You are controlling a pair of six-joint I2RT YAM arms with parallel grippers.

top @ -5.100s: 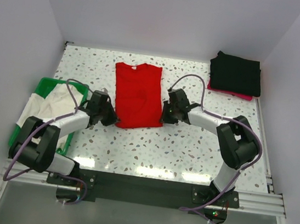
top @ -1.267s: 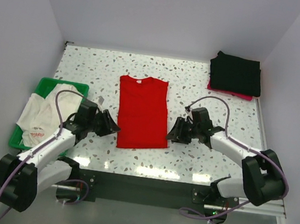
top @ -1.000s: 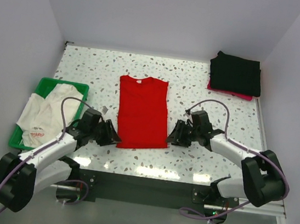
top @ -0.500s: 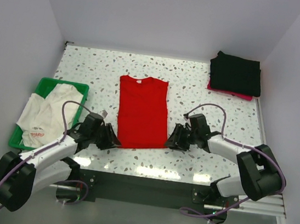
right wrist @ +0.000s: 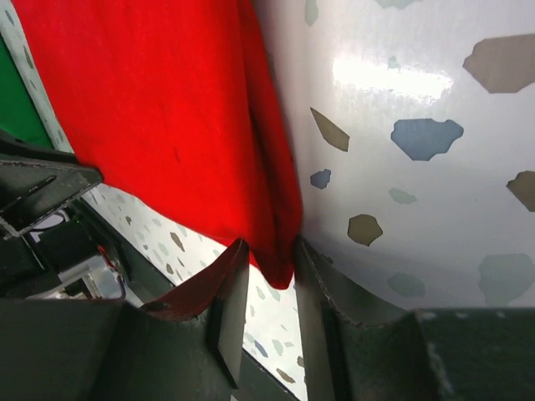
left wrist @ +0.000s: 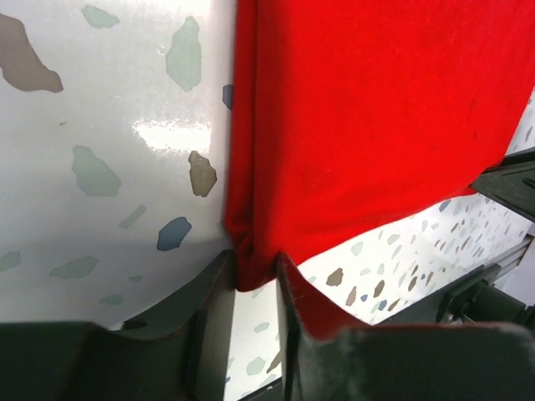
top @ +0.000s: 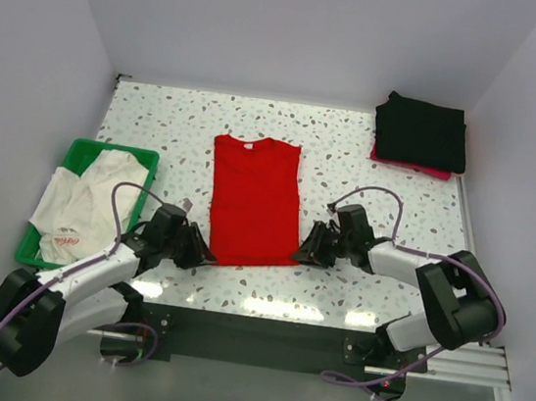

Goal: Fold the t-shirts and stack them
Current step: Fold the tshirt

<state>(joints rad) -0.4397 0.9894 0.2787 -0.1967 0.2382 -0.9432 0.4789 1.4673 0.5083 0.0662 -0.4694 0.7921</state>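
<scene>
Top camera looks down from behind; 2 close wrist cameras both face the red t-shirt [top: 253, 199].

Speckled table [top: 353, 152], red t-shirt [top: 253, 199] flat mid-table, green basket [top: 82, 148] at left, black folded t-shirts [top: 422, 130] far right

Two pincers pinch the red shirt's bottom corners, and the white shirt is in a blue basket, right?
No: the top view shows a green basket, not blue, holding the white shirt. The left pincer and right pincer pinch the bottom corners of the red shirt.
</scene>
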